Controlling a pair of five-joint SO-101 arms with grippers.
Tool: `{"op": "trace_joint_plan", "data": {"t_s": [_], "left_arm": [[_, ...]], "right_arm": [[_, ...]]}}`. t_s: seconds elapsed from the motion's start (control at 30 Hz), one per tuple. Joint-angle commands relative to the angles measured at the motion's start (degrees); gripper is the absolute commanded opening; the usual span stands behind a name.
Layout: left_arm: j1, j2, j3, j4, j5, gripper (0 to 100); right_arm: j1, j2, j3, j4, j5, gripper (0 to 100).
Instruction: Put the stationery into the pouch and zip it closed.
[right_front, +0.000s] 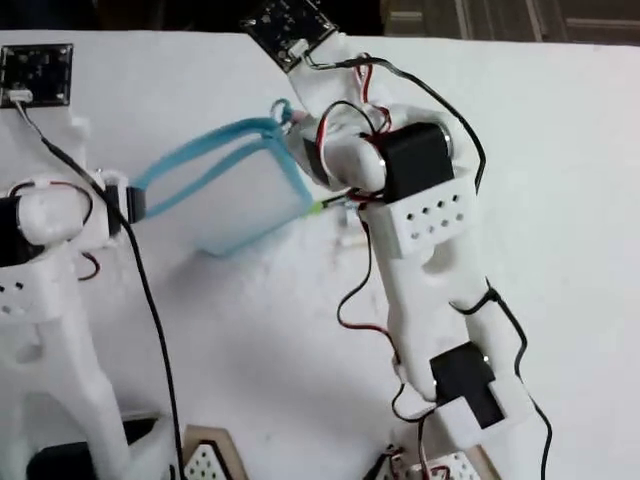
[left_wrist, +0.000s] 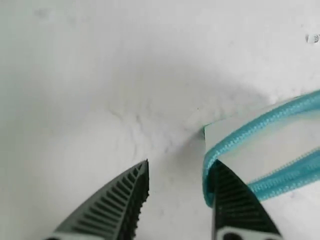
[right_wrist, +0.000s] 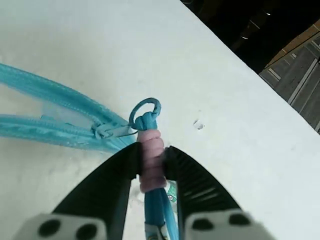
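The pouch (right_front: 245, 195) lies on the white table (right_front: 560, 150), at about ten o'clock from the table's centre in the high view. It is a pale, see-through bag edged with a teal zip (right_front: 215, 150). The two zip tracks run apart from the pouch's nine o'clock end and only meet near its one o'clock corner, so the mouth stands open along most of its length. Through the pale wall nothing can be made out clearly, and I cannot tell what, if anything, is in it.

The left gripper (left_wrist: 181, 165) sits at the pouch's nine o'clock end. Its jaws stand wide apart with bare table between them. One ribbed finger (left_wrist: 232, 205) touches the teal end of the zip, which curls round its tip, and the other finger is clear of the pouch.

The right gripper (right_wrist: 151, 150) is at the pouch's one o'clock corner. Its jaws are pressed narrow on the pull cord (right_wrist: 150, 165), gripping the cord's pink sleeve. Just past the fingertips the cord is knotted into a small teal ring (right_wrist: 145, 109), and this links to the slider (right_wrist: 104, 131) at the end of the tracks.

A small greenish thing (right_front: 320, 207) shows by the pouch's three o'clock edge, too hidden to name.
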Motion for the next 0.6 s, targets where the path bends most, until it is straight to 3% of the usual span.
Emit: {"op": "trace_joint_plan", "data": {"t_s": [0.0, 0.3, 0.57], "left_arm": [[1.9, 5.9, 1.8, -0.3, -1.3, 23], [2.8, 16.8, 9.0, -4.5, -1.1, 11], [3.6, 20.9, 2.9, -0.5, 3.4, 24]], "right_arm": [[0.4, -0.3, -0.2, -0.8, -0.1, 1.8], [0.4, -0.3, -0.2, -0.8, -0.1, 1.8], [0.4, -0.3, -0.2, -0.8, -0.1, 1.8]]}}
